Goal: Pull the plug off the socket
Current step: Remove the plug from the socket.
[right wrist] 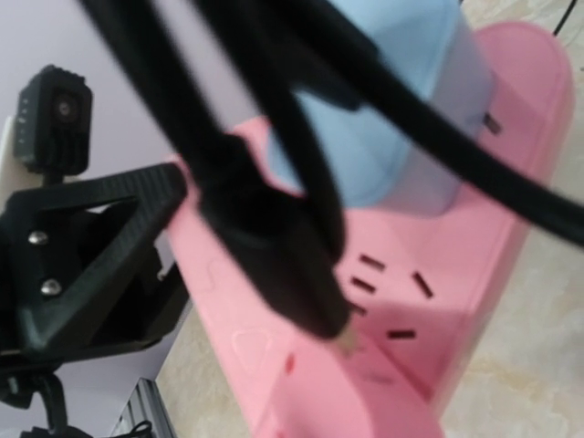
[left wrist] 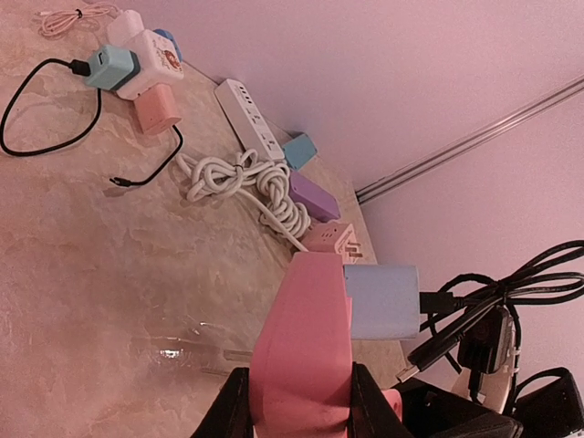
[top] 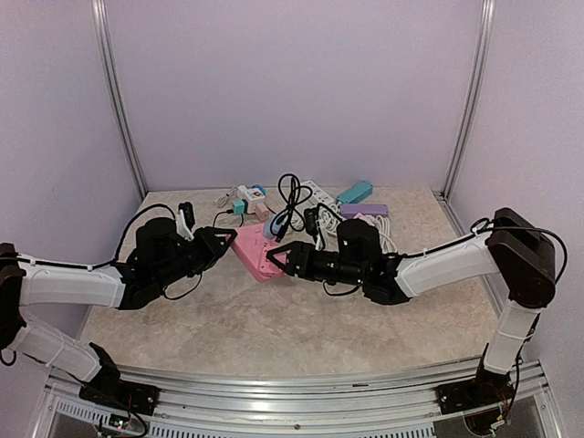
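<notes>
A pink socket block point(top: 254, 253) is held tilted in the air above the table's middle, with a light blue plug point(top: 272, 228) stuck in its top face. A black cable point(top: 290, 196) runs from the plug. My left gripper point(top: 215, 245) is shut on the block's left end. In the left wrist view its fingers point(left wrist: 232, 407) clamp the pink block point(left wrist: 306, 347), with the blue plug point(left wrist: 383, 301) beside it. My right gripper point(top: 276, 258) is at the block's right edge, just below the plug, with fingers spread. The right wrist view shows plug point(right wrist: 401, 119), block point(right wrist: 474, 301) and cable point(right wrist: 274, 237) close up, but not its own fingers.
Several other power strips and adapters lie at the back: a white strip point(top: 319, 192), a teal block point(top: 355, 192), a purple block point(top: 364, 210), a coiled white cord point(left wrist: 242, 182) and a white and pink adapter cluster point(left wrist: 146, 73). The side walls stand close.
</notes>
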Robot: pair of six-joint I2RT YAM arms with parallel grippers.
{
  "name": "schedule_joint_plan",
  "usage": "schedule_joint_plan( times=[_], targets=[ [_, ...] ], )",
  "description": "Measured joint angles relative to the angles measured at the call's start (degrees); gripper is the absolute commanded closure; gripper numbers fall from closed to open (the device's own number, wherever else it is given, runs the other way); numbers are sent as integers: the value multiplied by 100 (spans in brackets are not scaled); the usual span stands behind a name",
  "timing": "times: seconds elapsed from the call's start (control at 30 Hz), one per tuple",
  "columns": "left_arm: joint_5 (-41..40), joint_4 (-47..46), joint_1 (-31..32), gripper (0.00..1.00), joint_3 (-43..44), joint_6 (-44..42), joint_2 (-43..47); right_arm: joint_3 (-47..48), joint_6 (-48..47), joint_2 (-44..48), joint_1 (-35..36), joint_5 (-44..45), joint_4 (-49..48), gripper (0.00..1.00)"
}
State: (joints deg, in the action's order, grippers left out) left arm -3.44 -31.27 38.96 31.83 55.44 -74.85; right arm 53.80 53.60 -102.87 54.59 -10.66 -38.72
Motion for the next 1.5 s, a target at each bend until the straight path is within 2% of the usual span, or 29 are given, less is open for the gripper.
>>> schedule_joint_plan(
  times=[0.33, 0.7, 1.07, 1.5],
  targets=[
    [-17, 33, 13, 73, 61, -79, -17, 111, 79, -214, 0, -9, 20, 49],
    [-649, 476, 400, 73, 444, -608, -68, 168, 201, -247, 0, -2, 26, 59],
    [-973, 656, 540, 73, 452, -811, -81, 210, 376, -374, 0, -7, 37, 65],
    [-1333, 754, 671, 73, 452, -977, -85, 376, 623, -601, 0, -26, 81, 77]
  ],
)
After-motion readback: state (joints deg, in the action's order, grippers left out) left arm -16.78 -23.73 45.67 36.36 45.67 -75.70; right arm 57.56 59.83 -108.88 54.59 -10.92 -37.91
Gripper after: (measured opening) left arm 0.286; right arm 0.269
